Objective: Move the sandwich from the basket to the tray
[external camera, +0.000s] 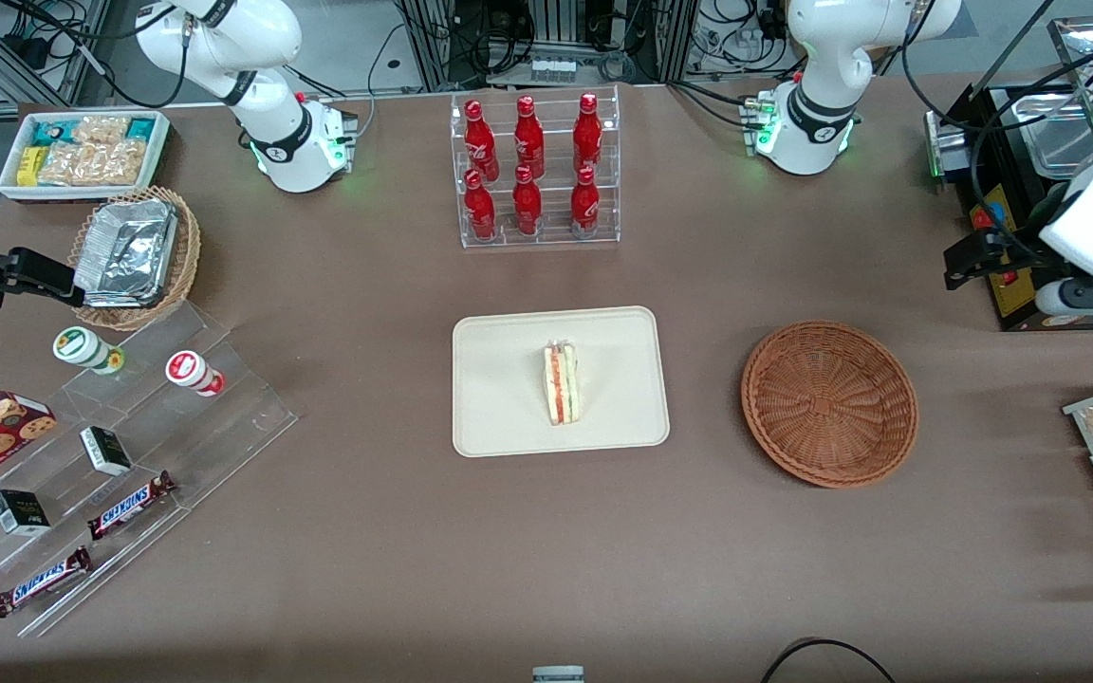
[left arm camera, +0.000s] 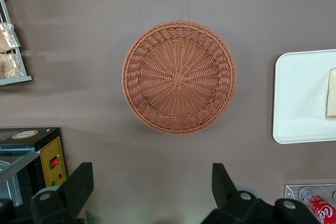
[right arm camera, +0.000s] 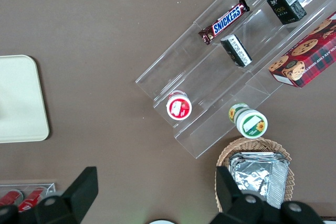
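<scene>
The tray sits in the middle of the table, and the sandwich lies on it. The basket beside it, toward the working arm's end, has nothing in it. The gripper hangs high above the table near the basket, fingers wide apart, holding nothing. The job looks done, with nothing left to move.

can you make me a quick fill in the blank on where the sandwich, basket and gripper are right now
1. The sandwich lies on the ____.
2. The basket holds ____.
3. The gripper, off toward the working arm's end of the table, has its jaws ____ with nothing between them.
4. The rack nearest the tray holds ____ red bottles.

Missing words: tray; nothing; open; six
</scene>
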Tool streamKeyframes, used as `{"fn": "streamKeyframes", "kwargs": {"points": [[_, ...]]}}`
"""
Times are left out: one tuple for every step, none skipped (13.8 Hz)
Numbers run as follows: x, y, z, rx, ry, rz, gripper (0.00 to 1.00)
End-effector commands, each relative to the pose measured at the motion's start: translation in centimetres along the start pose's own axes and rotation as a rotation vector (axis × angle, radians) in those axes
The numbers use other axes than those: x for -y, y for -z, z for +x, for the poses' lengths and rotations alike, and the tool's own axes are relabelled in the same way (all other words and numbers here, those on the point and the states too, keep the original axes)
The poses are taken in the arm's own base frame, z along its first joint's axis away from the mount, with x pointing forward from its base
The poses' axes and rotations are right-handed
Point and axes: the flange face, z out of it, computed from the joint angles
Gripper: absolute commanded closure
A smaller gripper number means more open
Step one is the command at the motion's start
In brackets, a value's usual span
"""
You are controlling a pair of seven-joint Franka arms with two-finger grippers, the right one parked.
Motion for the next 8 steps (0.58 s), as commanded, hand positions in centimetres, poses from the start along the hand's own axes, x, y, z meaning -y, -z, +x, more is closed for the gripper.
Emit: {"fn": "streamKeyframes", "kwargs": {"points": [[-0.2, 0.9, -0.8, -0.003, -0.018, -0.017, 0.0], [-0.2, 1.3, -0.8, -0.008, -0.02, -0.006, 0.0], [-0.3, 1.5, -0.8, -0.014, -0.019, -0.011, 0.0], [-0.2, 1.9, -0.7, -0.023, -0.02, -0.014, 0.01], [0.0, 2.0, -0.7, -0.023, -0.017, -0.014, 0.0], [0.2, 2.1, -0.9, -0.017, -0.016, -0.016, 0.01], [0.4, 2.2, -1.0, -0.013, -0.01, -0.016, 0.0], [0.9, 2.2, -1.1, -0.011, 0.004, -0.016, 0.0]]}}
